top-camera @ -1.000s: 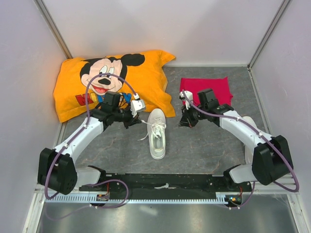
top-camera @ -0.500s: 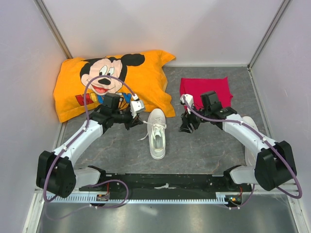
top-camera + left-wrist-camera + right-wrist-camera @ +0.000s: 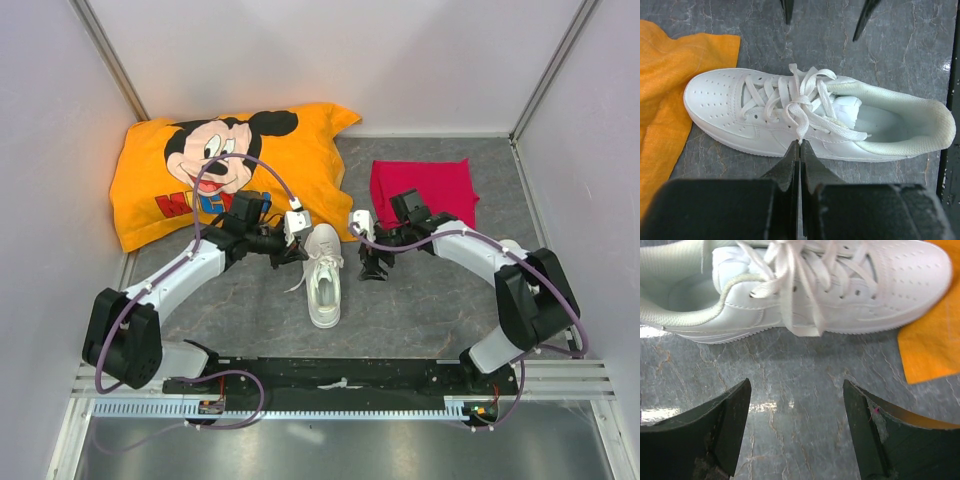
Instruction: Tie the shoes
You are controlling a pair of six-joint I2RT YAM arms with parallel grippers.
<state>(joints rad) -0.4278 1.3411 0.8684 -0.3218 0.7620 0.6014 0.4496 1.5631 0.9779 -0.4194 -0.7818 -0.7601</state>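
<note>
We see a grey marbled table [image 3: 420, 300] closed in by white walls [image 3: 400, 60]. At the back left lies an orange pillow [image 3: 200, 170] with a cartoon mouse on it, and at the back right a red cloth [image 3: 425, 185].

One white shoe [image 3: 323, 285] lies in the middle of the table, between the two arms. Its toe points away from the arm bases and is just beside the near corner of the pillow. Its heel points toward the bases. The shoe stands upright on its sole, and the laces lie loose and crossed over the tongue.

The left gripper [image 3: 297, 250] is at the left side of the shoe. Its fingers are pressed together, and in the left wrist view a lace [image 3: 799, 117] runs down from the crossed laces into the fingertips, so we read it as clenched on this lace.

The right gripper [image 3: 368, 265] is at the right side of the shoe, over bare table. Its fingers [image 3: 730, 425] stand wide apart and grasp nothing; they are near the shoe but do not touch it.
</note>
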